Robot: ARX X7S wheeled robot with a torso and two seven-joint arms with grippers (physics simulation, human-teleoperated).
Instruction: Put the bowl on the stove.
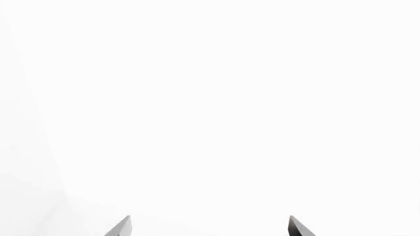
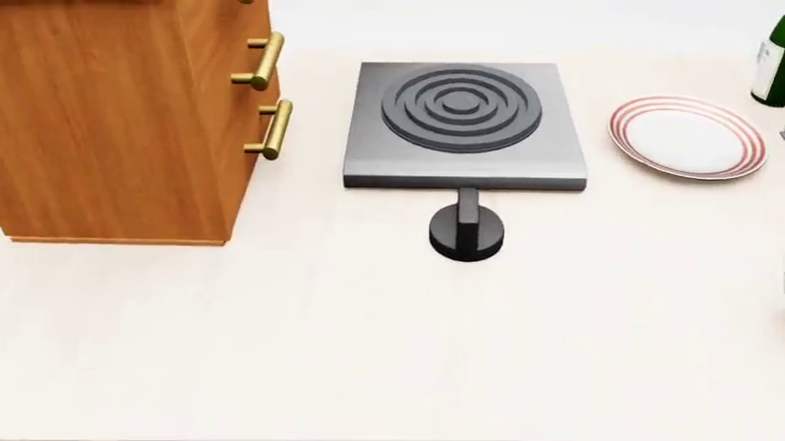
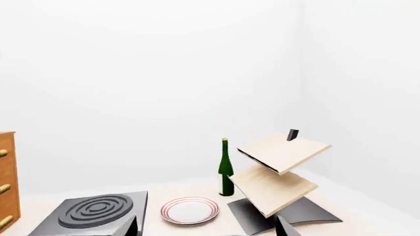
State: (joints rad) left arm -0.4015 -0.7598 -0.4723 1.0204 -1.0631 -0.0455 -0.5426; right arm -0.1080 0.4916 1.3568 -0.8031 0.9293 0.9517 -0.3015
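Note:
The bowl shows in no view. The stove [image 2: 554,147], a dark-grey square slab with one ringed burner, lies on the pale table at the back centre of the head view. It also appears low in the right wrist view as the stove [image 3: 92,214]. My left gripper [image 1: 210,226] is open, its two fingertips wide apart, facing only blank white. My right gripper [image 3: 208,227] is open too, held above the table and looking toward the stove and the plate. Neither gripper appears in the head view.
A black round knob [image 2: 466,230] sits just in front of the stove. A wooden drawer cabinet [image 2: 123,119] with brass handles stands at the left. A red-rimmed plate [image 2: 687,136] and a green bottle [image 2: 769,64] are at the right. A tilted two-board wooden rack [image 3: 279,172] stands beyond the plate.

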